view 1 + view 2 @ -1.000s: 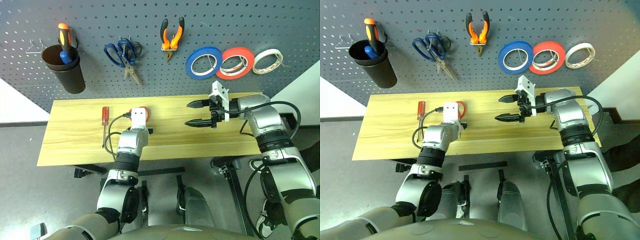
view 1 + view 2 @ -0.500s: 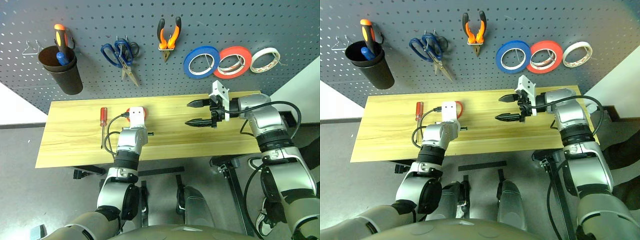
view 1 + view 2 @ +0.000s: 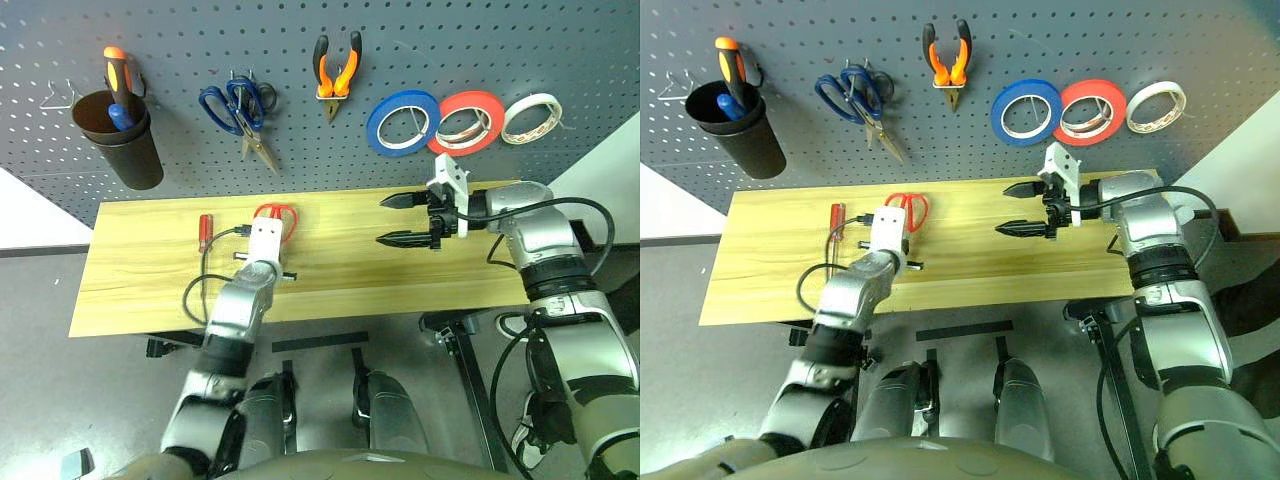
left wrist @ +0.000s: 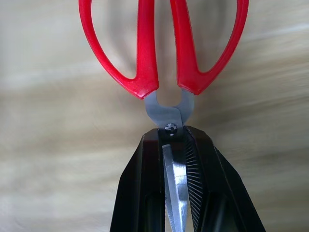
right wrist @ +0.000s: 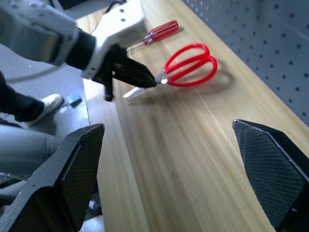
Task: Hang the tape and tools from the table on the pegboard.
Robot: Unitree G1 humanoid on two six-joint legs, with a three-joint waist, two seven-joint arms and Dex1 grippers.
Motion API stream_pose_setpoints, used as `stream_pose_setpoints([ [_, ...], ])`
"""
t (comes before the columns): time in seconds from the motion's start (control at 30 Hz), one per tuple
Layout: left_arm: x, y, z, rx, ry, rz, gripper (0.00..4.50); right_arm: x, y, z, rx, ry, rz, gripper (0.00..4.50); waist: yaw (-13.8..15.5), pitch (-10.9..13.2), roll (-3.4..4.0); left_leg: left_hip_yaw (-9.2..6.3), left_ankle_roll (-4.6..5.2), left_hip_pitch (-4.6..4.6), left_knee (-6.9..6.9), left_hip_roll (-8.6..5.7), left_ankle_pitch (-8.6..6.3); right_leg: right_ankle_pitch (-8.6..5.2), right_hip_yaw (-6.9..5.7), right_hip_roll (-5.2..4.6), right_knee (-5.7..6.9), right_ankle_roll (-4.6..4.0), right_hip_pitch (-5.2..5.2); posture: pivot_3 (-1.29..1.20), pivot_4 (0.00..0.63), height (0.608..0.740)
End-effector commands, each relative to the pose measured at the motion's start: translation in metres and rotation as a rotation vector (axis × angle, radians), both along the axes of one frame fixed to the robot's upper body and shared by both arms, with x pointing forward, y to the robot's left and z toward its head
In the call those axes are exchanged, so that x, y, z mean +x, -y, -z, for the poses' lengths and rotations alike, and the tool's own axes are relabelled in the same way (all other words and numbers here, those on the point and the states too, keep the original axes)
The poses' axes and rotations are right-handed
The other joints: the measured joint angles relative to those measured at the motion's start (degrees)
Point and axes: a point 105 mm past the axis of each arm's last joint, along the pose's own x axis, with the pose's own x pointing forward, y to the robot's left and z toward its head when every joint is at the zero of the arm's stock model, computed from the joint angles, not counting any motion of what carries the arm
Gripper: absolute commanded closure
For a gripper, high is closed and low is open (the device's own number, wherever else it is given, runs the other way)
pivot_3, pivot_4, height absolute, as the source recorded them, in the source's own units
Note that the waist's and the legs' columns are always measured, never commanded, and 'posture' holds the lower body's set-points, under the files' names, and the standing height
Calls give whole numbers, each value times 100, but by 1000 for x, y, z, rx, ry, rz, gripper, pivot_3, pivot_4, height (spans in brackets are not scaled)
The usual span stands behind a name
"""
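While the left gripper (image 4: 174,145) is clamping its two black fingers on the steel blades of the red-handled scissors (image 3: 275,213) just behind the pivot, the red loops are pointing away from it toward the dark grey perforated pegboard (image 3: 300,120), so the long axis is running from the robot to the panel; the scissors are sitting low over the light yellow wooden table (image 3: 330,255), and I cannot tell whether they are touching it; the left arm is the nearer one; the right gripper (image 3: 405,220) is hovering well apart with fingers spread and empty; the blade tips are sticking out past the fingers on the robot's side; a free silver hook is hard to make out.
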Motion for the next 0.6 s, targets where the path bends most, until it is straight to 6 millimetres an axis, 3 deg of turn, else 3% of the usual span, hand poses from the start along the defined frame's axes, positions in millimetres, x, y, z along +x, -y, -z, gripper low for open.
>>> stream_pose_setpoints([
  [0.03,-9,0,-27,-62,146,96,4254,-7,0,-18,43,42,-39,0,9,-1,2,-1,0,0,1,1,0,0,0,-3,-3,0,2,-14,249,732],
  [0.37,-54,-20,-61,-45,457,275,4254,-12,-3,-35,99,73,-56,0,19,-13,10,6,1,-7,-7,1,-1,1,-3,-5,-42,0,4,12,193,732],
  [0.47,-64,-22,-85,-124,603,313,4254,-14,-3,-46,128,81,-60,0,33,-24,6,12,1,-10,-1,2,0,4,-9,-2,-41,-4,6,17,180,732],
  [0.6,-72,-26,-106,-89,745,361,4254,-14,-1,-62,176,109,-46,0,49,-42,6,14,1,-10,0,2,-1,6,-9,-3,-42,-5,7,17,168,732],
])
